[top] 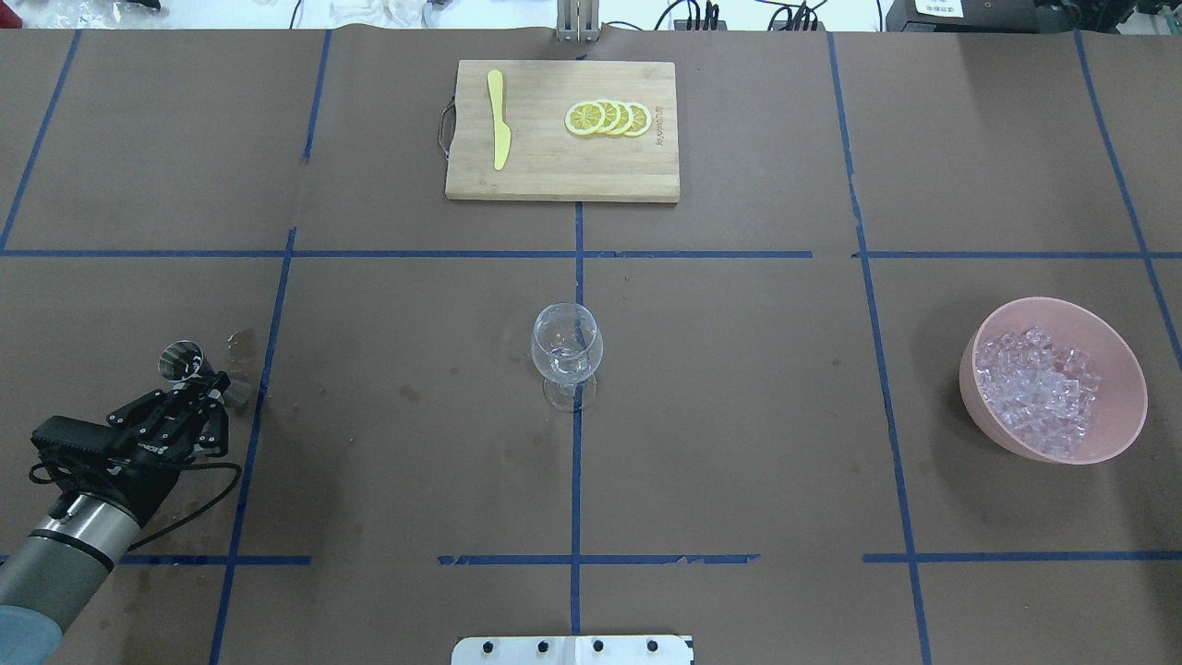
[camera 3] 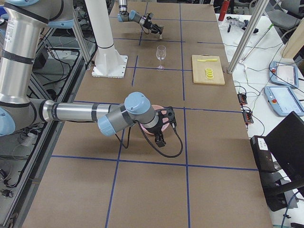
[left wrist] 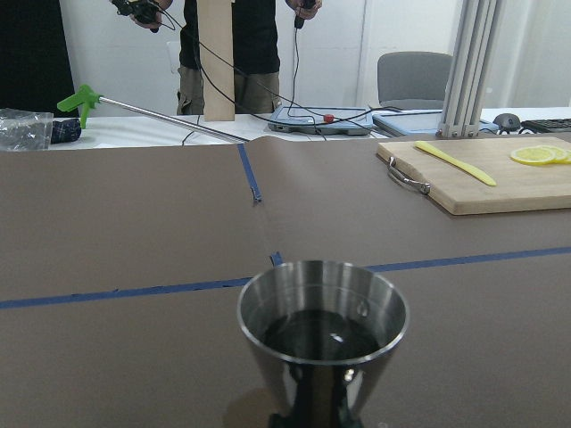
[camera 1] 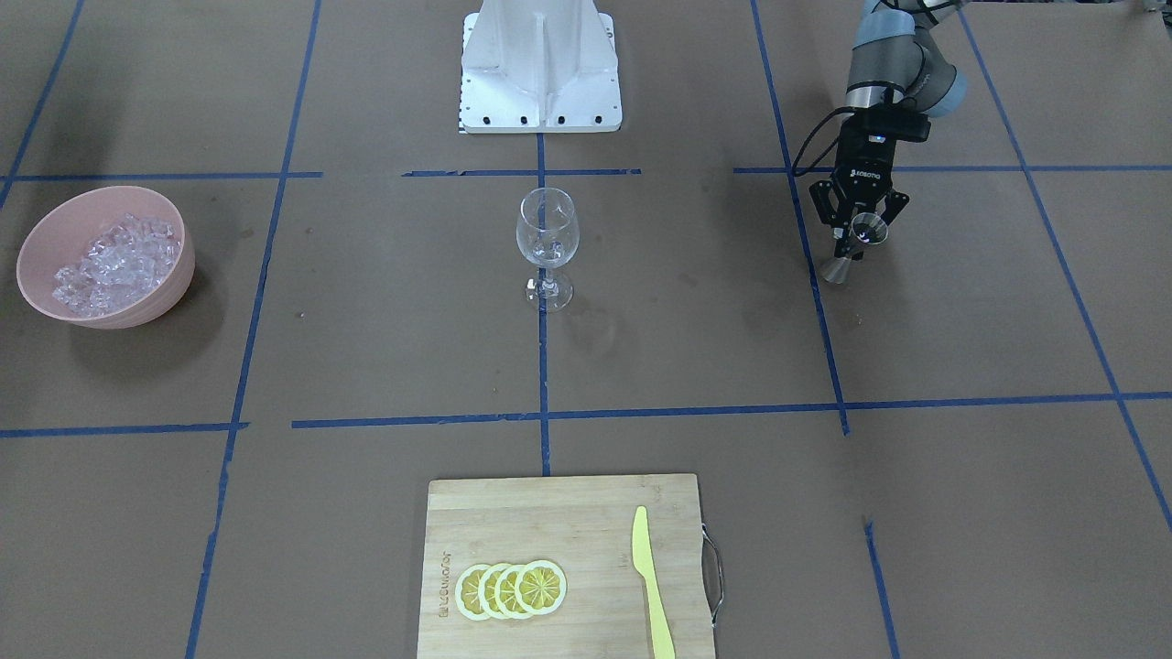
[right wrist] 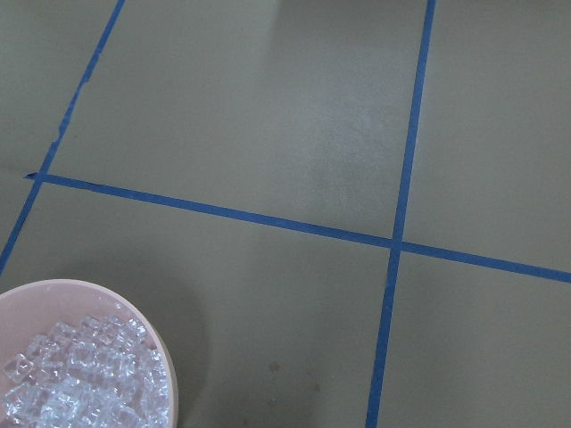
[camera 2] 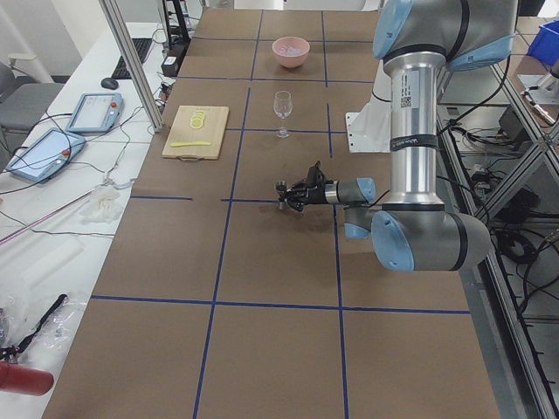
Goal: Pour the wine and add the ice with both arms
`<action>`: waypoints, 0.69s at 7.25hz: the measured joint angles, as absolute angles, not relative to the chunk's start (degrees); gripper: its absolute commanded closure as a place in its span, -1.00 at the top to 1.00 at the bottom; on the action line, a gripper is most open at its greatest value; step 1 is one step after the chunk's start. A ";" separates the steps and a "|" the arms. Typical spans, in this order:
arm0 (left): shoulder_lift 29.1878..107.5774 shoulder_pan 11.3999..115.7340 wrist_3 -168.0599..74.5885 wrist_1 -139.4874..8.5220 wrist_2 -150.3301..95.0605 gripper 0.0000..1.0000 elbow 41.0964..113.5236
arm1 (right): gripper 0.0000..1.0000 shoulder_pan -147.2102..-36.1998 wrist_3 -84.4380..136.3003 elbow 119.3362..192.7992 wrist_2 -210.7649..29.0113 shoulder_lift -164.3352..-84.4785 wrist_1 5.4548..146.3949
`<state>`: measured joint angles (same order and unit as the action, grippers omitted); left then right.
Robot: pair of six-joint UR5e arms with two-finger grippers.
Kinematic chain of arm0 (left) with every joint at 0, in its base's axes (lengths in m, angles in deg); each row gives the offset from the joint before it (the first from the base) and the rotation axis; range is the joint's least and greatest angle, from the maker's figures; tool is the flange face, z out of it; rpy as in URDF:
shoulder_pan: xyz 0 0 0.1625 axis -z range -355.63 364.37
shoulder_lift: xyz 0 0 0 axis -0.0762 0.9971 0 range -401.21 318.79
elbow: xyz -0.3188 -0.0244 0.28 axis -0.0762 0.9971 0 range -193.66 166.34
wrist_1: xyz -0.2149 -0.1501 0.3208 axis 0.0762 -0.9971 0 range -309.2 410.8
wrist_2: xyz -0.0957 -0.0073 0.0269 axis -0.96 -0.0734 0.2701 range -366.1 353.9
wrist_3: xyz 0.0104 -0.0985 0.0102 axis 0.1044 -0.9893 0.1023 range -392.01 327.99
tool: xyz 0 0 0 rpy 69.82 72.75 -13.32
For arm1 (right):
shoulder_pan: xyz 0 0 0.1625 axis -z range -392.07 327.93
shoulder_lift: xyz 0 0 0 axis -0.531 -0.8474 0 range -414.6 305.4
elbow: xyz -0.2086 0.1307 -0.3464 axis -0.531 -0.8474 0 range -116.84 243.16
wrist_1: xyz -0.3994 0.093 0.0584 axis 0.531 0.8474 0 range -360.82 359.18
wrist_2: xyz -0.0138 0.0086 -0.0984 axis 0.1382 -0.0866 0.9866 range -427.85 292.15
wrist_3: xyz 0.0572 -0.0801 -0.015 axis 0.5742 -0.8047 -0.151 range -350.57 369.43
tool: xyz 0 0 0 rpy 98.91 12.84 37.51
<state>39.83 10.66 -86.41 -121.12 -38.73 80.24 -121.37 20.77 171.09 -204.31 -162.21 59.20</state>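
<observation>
My left gripper is shut on the waist of a steel jigger, upright low over the table at my left side. The left wrist view shows the dark inside of the jigger's cup. An upright clear stemmed wine glass stands at the table's middle, well apart from the jigger. A pink bowl of ice cubes sits at my right side. My right gripper shows only in the exterior right view, over the bowl's area; it is open. The right wrist view shows the ice at its lower left.
A wooden cutting board with lemon slices and a yellow knife lies at the far middle edge. The white pedestal base stands at the near middle. Blue tape lines cross the brown table cover.
</observation>
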 measured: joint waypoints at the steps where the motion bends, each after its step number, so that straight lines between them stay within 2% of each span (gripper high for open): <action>1: 40.05 10.71 -77.47 -126.93 -39.85 -1.00 80.87 | 1.00 -121.37 20.77 171.09 -204.31 -162.19 59.21; 3: 41.68 11.74 -67.03 -134.64 -44.39 -1.00 82.02 | 1.00 -121.37 20.77 171.07 -204.27 -162.15 59.21; 5: 46.33 14.83 -64.54 -134.06 -49.09 -1.00 82.66 | 1.00 -121.37 20.75 170.93 -204.24 -162.12 59.21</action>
<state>46.33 14.83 -64.54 -134.06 -49.09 82.66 -121.37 20.75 170.93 -204.24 -162.12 59.21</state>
